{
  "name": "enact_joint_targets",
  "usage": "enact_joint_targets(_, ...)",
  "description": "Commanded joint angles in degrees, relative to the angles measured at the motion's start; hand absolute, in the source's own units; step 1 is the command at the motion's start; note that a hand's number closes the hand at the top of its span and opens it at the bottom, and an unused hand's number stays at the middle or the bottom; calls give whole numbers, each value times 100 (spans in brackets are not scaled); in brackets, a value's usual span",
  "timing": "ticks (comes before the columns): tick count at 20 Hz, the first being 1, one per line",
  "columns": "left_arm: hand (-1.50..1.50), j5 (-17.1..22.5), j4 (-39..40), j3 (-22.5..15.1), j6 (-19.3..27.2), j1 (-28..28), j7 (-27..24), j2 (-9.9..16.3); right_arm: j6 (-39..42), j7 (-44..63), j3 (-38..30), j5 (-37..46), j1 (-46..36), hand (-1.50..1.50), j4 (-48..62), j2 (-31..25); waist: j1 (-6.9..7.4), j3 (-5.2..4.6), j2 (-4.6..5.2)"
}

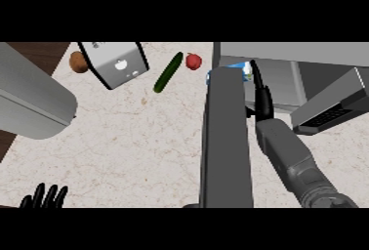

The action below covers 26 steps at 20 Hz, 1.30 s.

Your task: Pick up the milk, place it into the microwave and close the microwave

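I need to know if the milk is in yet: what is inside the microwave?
Inside the microwave, the right hand reaches past the open door. A blue and white sliver shows at the door's top edge; whether it is the milk cannot be told. The door hides the rest.

right hand (261, 100) by microwave door (226, 141), cucumber (168, 72)

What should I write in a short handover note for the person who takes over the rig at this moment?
Left hand: open, resting at the lower left edge.
Right hand: reaching into the microwave past its open door; whether its fingers are open or shut cannot be seen.
Milk: only a blue and white bit shows inside, beside the hand.
Done: milk brought to the microwave.
Left: confirm release, withdraw, close the door.
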Motion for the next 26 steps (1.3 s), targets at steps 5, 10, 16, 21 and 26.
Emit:
enact_joint_targets(5,-150,-13,20,125,-20,151,-129,6,744,-912,-238,-230,679,-150,28,163,-203,-17,-95)
enact_joint_targets(10,-150,-165,-193,-199,195,143,197,-194,1264,-1573,-303,-298,1239,-150,-71,87,-355,-18,-139)
enact_joint_targets(16,-150,-448,-191,-362,166,381,187,-183,1897,-1641,-153,-210,1480,-150,-106,181,-431,-27,-195)
enact_joint_targets(21,-150,-684,-68,-443,198,175,371,-151,2317,-1577,73,-90,1896,-150,-382,41,-537,-37,-240)
enact_joint_targets(26,-150,-544,-109,-488,185,111,605,-203,2671,-1558,-33,-326,2472,-150,-880,-315,-597,-41,-260)
